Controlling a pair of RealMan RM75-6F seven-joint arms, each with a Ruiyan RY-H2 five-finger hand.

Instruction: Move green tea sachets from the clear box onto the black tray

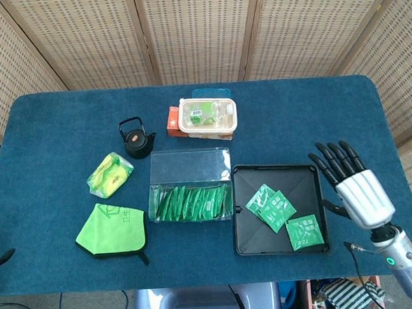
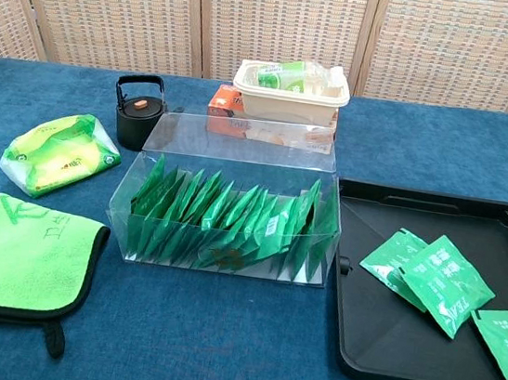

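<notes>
**Right hand clear of tray, fingers spread**

Your right hand hovers empty just beyond the black tray's right rim. Three green tea sachets lie flat inside; its left edge is bare. The clear box abuts the tray's left rim. A kettle and stacked containers stand behind.

Green sachets are showing bright against the black tray, the worktop is lying deep blue, the hand gleaming silver and black.
</notes>
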